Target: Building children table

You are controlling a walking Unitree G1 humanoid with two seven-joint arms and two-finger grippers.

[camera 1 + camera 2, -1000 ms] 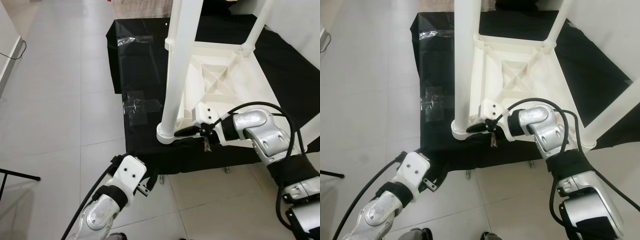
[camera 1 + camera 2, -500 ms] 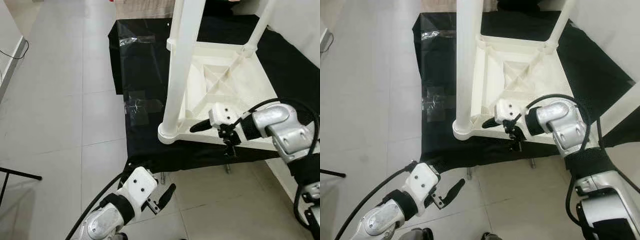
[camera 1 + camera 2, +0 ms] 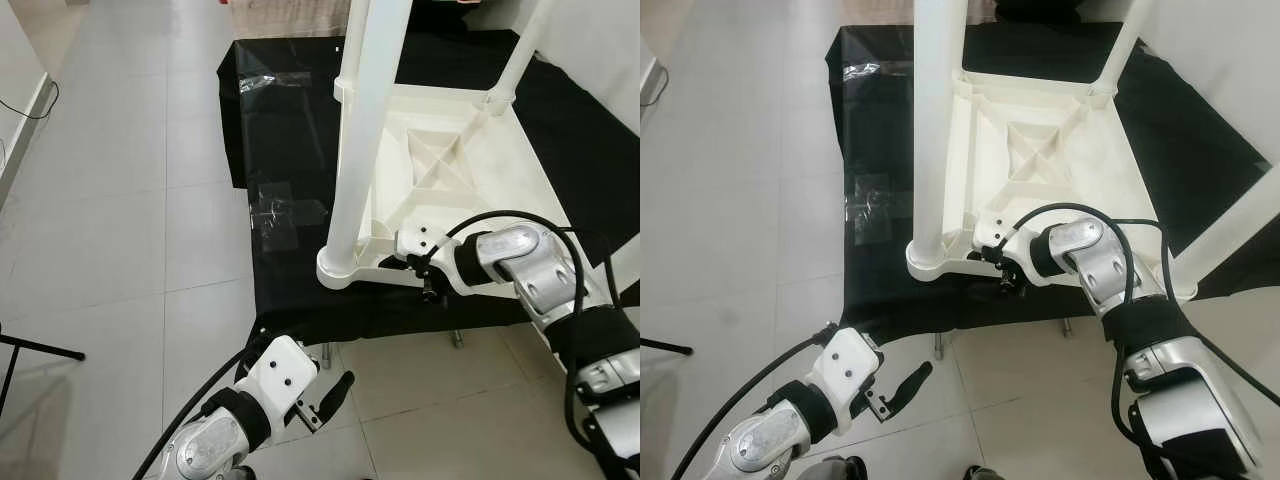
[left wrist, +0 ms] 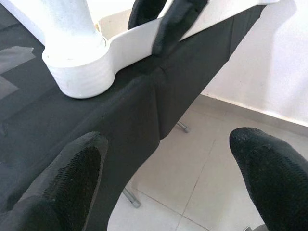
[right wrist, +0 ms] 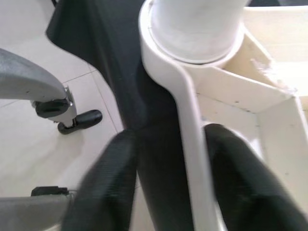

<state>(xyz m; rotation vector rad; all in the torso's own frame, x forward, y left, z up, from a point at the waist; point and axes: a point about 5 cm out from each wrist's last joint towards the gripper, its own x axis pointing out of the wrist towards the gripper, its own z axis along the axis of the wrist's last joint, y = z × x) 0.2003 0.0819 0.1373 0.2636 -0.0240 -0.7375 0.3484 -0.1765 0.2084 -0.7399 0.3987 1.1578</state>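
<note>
A white children's table (image 3: 450, 170) lies upside down on a black-covered platform (image 3: 280, 150), its legs pointing up. The nearest leg (image 3: 365, 130) stands in the round corner socket (image 3: 340, 268). My right gripper (image 3: 393, 262) is at the table's near rim, just right of that socket. In the right wrist view its fingers (image 5: 110, 183) are open and straddle the rim wall (image 5: 192, 159), one outside and one inside. My left gripper (image 3: 325, 395) hangs low over the floor in front of the platform, open and holding nothing; its fingers (image 4: 72, 178) stand wide apart.
Clear tape patches (image 3: 275, 215) stick to the black cover left of the table. Metal feet (image 3: 455, 340) show under the platform's front edge. Grey tiled floor (image 3: 120, 230) lies to the left and front. A thin black rod (image 3: 30, 348) is at the far left.
My right gripper has slid left along the near rim toward the corner leg. The left gripper has stayed low before the platform.
</note>
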